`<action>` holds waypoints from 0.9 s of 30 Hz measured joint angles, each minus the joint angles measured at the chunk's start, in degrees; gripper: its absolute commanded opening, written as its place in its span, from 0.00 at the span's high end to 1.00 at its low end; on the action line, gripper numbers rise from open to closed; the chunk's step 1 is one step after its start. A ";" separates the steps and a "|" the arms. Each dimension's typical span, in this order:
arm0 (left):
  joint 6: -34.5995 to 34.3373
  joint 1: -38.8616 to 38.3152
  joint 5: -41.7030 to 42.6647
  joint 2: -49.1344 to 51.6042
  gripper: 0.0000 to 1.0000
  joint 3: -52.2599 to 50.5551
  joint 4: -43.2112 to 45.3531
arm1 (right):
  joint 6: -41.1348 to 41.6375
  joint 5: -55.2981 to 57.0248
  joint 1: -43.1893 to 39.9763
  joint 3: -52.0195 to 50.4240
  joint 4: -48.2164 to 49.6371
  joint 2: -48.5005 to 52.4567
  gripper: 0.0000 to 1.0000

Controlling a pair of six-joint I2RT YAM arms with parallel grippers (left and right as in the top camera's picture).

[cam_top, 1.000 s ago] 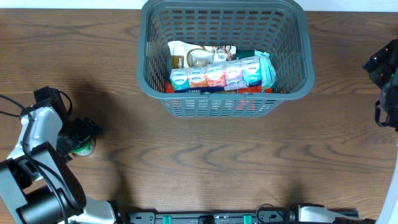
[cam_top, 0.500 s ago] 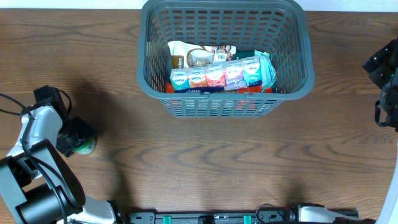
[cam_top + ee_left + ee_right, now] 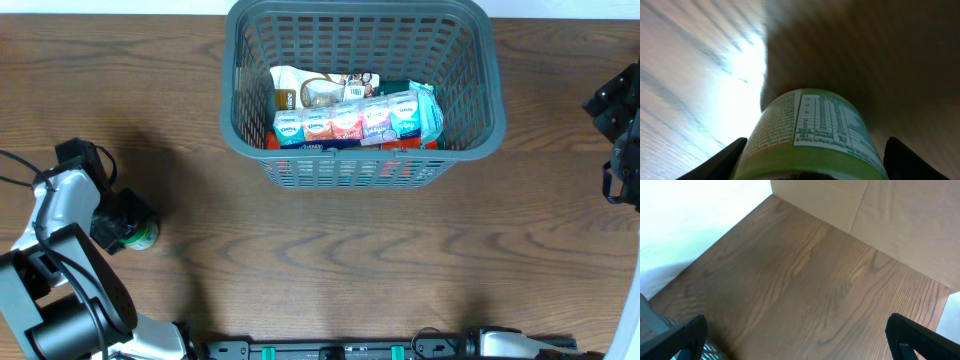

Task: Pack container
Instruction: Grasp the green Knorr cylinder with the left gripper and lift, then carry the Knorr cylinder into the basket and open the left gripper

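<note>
Far middle of the desk (image 3: 320, 285): the grey basket (image 3: 350, 172), upright, well apart from both arms. Holds a row of small tissue packs (image 3: 348, 124) along the near wall, with a white packet (image 3: 300, 88) behind them and a teal packet (image 3: 430, 108) at the right end. Shows something red beneath the row (too covered to name).

Near left of the desk: a small green can (image 3: 146, 237), standing on the wood, far from the basket. Carries a white nutrition label, turned toward the left wrist camera.

Around that can: the left gripper (image 3: 816, 150), low at desk level, one of its fingers (image 3: 725, 160) at each side and the can filling the gap between. Pressing or merely flanking, cannot tell.

At the far right edge of the desk: the right arm (image 3: 620, 110), well apart from the basket. Below its wrist camera, the right gripper (image 3: 796, 330), spread wide over bare brown wood, gripping nothing.
</note>
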 measured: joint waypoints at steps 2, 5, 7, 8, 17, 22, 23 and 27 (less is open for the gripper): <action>0.83 0.00 2.56 -1.07 0.95 1.60 -0.50 | 0.00 0.00 0.00 0.00 0.00 0.00 0.01; 1.86 -0.02 7.23 -5.03 0.94 6.21 -0.90 | 0.00 0.00 0.00 0.00 0.00 0.00 0.01; 2.67 -0.11 10.19 -8.33 0.94 10.23 -0.94 | 0.00 0.00 0.00 0.00 0.00 0.00 0.01; 2.93 -0.22 11.47 -9.81 0.94 12.20 -0.85 | 0.00 0.00 0.00 0.00 0.00 0.00 0.01; 6.97 -9.42 22.40 -18.47 0.94 31.36 -1.01 | 0.00 0.00 0.00 0.00 -0.02 0.00 0.01; 9.70 -18.99 26.08 -18.69 0.94 38.34 0.35 | 0.00 0.00 0.00 0.00 -0.02 0.00 0.01; 10.51 -21.38 26.49 -18.69 0.94 39.17 0.83 | 0.00 0.00 0.00 0.00 -0.02 0.00 0.01; 13.64 -30.32 27.69 -18.67 0.94 40.06 2.54 | 0.00 0.00 0.00 0.00 -0.02 0.00 0.01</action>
